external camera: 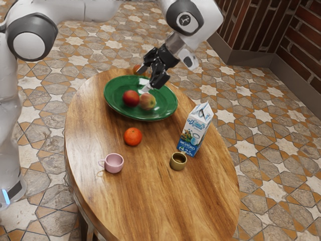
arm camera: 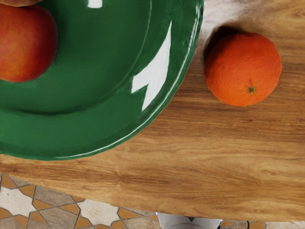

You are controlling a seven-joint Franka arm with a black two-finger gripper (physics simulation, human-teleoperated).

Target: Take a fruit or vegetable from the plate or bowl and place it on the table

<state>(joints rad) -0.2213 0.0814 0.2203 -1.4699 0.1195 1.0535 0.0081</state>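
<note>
Our jaws, spread and empty, hang above the glossy green plate point(external camera: 163, 104); on it lie a round red fruit point(external camera: 131, 98) and a yellowish-red fruit point(external camera: 148, 102). We should centre over one, then lower straight.

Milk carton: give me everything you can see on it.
The milk carton is a tall, boxy pack with a gabled top, white above and blue lower down, apparently coated card. Its front carries blue lettering, "МОЛОКО" and a printed picture. It stands upright on the wooden table, clear of the green plate. The brass-colored cup sits close by; whether they touch, I can't tell.
</note>
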